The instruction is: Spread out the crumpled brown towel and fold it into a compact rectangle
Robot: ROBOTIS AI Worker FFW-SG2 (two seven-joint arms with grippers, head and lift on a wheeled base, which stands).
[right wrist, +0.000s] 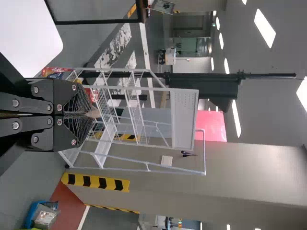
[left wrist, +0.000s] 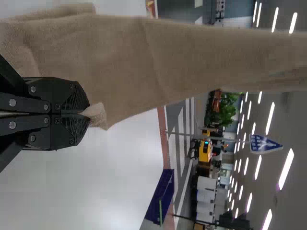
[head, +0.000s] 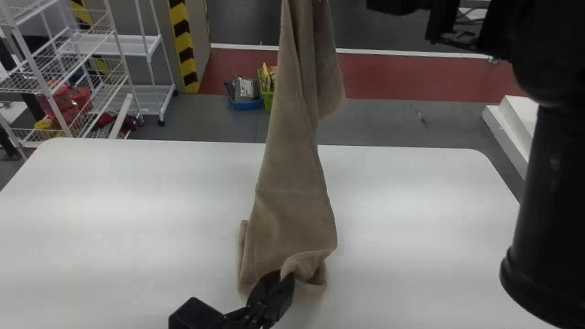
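Head view: brown towel (head: 292,201) strung between both grippers

Near: left gripper (left wrist: 88,113) low over white table (head: 137,192), fingers clamped on a towel edge. Cloth climbs away, bunched narrow. Far end: right gripper (right wrist: 93,114) raised, fingers pinching a small bit. From where I'm standing: tension gently, avoid slipping either pinch, open the width before lowering.

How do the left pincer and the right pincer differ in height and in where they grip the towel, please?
The left pincer is low, by the near side of the white table, while the right pincer is raised well above it. The left pincer grips the brown towel near its lower end; the right pincer grips its upper part. Both are shut on cloth.
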